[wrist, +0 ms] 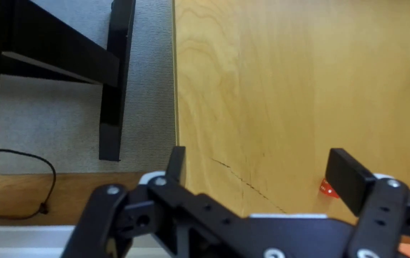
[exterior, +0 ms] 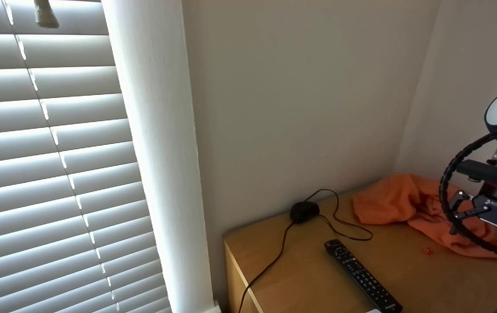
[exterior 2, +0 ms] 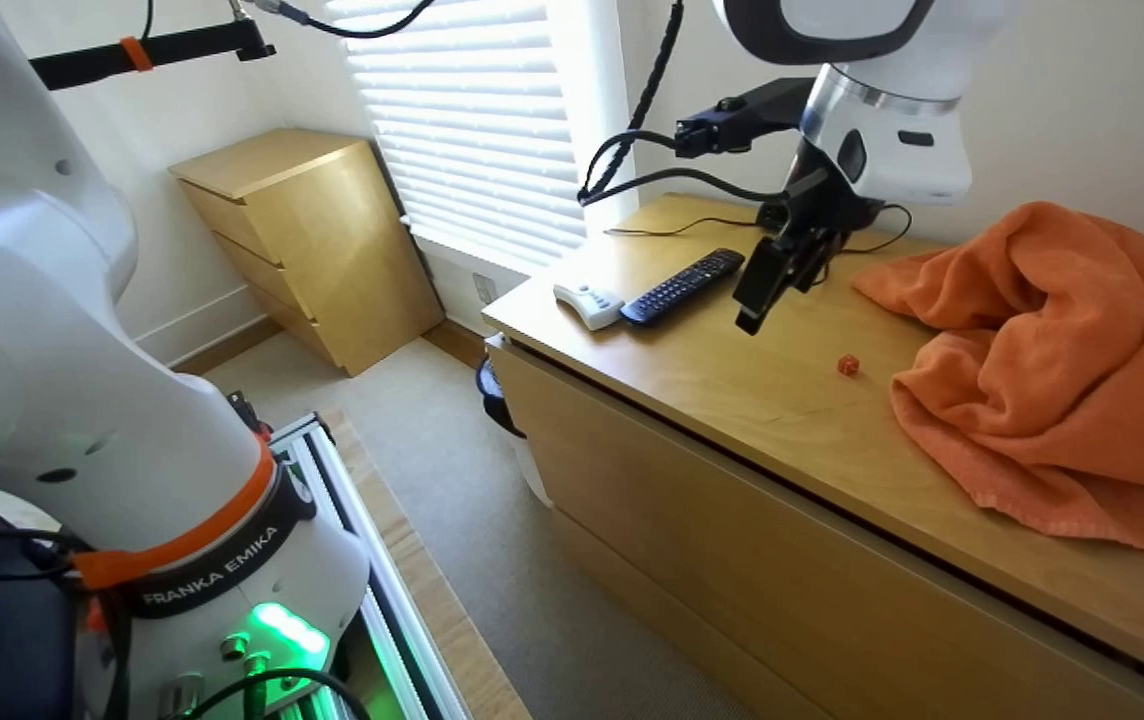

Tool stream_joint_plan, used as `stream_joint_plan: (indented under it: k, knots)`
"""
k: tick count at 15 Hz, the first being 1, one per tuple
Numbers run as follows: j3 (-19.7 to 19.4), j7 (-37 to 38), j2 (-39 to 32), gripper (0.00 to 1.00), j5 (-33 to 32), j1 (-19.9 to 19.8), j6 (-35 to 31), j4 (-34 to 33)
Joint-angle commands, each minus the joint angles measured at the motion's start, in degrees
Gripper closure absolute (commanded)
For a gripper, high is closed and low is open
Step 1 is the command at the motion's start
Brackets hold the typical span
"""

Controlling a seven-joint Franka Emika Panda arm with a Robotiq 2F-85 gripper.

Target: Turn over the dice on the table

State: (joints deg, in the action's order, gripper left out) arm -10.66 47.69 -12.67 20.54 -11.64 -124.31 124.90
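Note:
A small red die with white marks lies on the light tan wooden table [exterior 2: 712, 370]. The die shows in both exterior views [exterior: 428, 251] [exterior 2: 848, 365], near the orange cloth. My gripper [exterior 2: 777, 290] is open and empty, held above the table; its fingers also show in the other exterior picture [exterior: 483, 243]. In the wrist view the gripper [wrist: 258, 161] has its fingers wide apart with bare wood between them. The die [wrist: 328, 189] there is partly hidden behind the right finger. The die is on the table, not gripped.
A crumpled orange cloth [exterior 2: 1082, 350] lies beside the die. A black remote [exterior 2: 682, 288] and a white controller [exterior 2: 589, 305] lie farther along the table. A black box with a cable [exterior: 304, 211] stands by the wall. The table's edge [wrist: 176, 89] shows in the wrist view.

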Motion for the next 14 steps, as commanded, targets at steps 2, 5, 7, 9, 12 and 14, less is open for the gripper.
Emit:
stream_joint_plan:
  k: [2,5,7,9,12,14]
  knots:
    - [-1.2,-0.6,-8.7,0.00,7.6,-2.5,1.9,-7.0]
    - [-1.2,-0.7,-12.2,0.00,10.8,-3.9,2.2,-9.9]
    - [-0.7,-1.5,-14.3,0.00,13.4,-5.1,2.6,-11.9]
    - [-0.6,-2.2,-16.4,0.00,15.1,-5.8,3.5,-14.0]
    - [-0.8,-2.4,-19.3,0.00,16.3,-6.4,4.8,-16.9]
    - [-0.8,-2.6,-20.9,0.00,16.8,-6.8,5.9,-18.5]
